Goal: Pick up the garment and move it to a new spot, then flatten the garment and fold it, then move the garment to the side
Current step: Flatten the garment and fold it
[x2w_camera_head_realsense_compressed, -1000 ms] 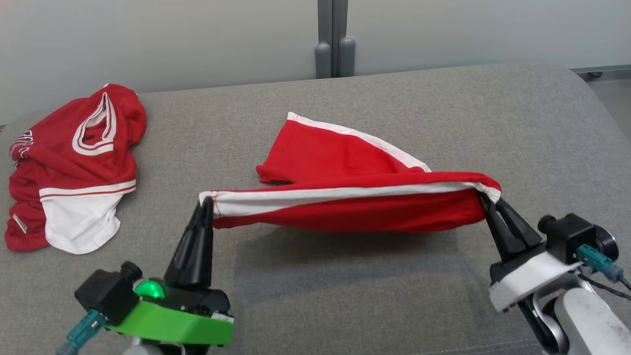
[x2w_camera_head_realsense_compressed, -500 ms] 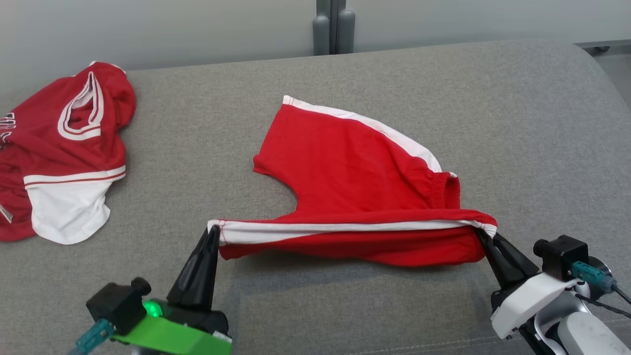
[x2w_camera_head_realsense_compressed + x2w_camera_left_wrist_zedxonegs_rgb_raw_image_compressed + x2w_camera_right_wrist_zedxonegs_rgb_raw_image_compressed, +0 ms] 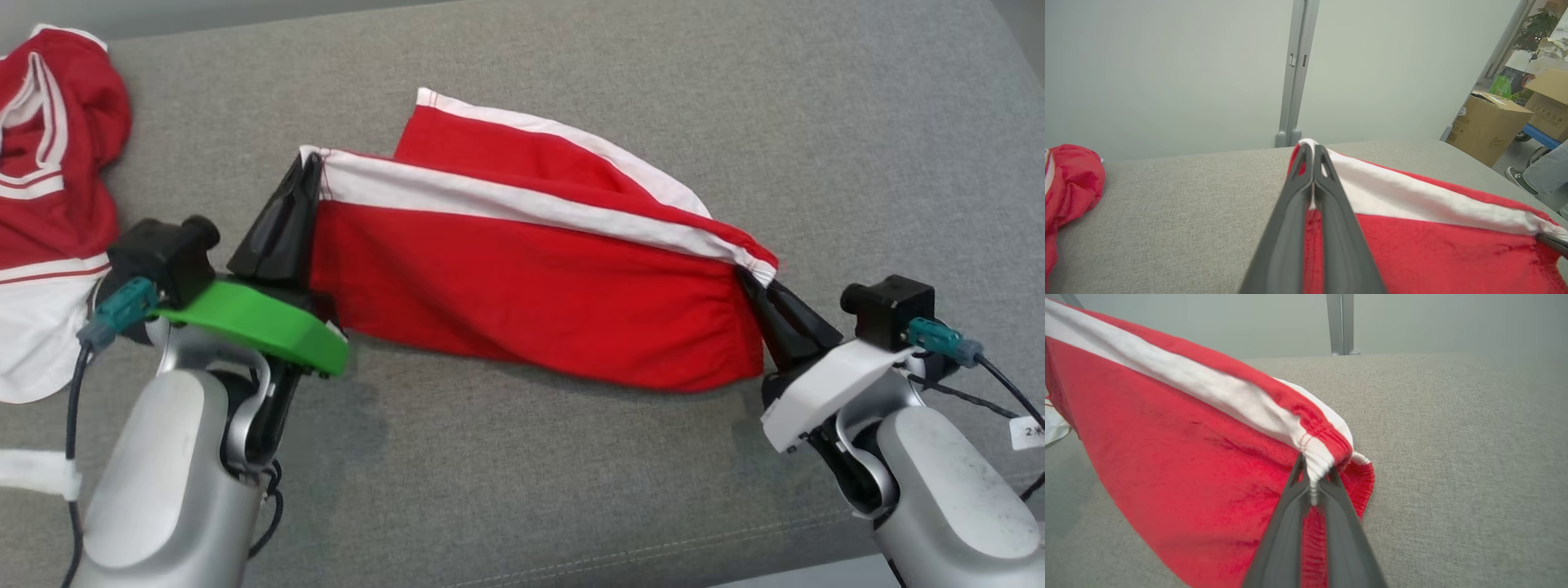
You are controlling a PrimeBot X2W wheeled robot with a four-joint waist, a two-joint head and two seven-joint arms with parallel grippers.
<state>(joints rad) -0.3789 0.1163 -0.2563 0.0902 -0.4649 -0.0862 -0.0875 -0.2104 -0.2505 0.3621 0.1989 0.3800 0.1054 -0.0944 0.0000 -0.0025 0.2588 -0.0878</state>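
Observation:
Red shorts (image 3: pixel 531 286) with a white side stripe hang stretched between my two grippers above the grey cushion (image 3: pixel 571 490). My left gripper (image 3: pixel 309 163) is shut on the leg-hem corner, seen up close in the left wrist view (image 3: pixel 1312 149). At the other end my right gripper (image 3: pixel 747 273) is shut on the elastic waistband corner (image 3: pixel 1312 473). The front panel (image 3: pixel 1188 465) drapes down from the held edge, and the other leg (image 3: pixel 522 139) trails behind on the cushion.
A second red and white garment (image 3: pixel 49 163) lies crumpled at the cushion's far left. A grey wall with a vertical post (image 3: pixel 1294 81) stands behind. Cardboard boxes (image 3: pixel 1490 126) and a person's foot (image 3: pixel 1519 179) are off to the right.
Both grippers have lowered the shorts, and the front panel now hangs down in a broad sheet. The head camera has tilted down, shifting the whole picture.

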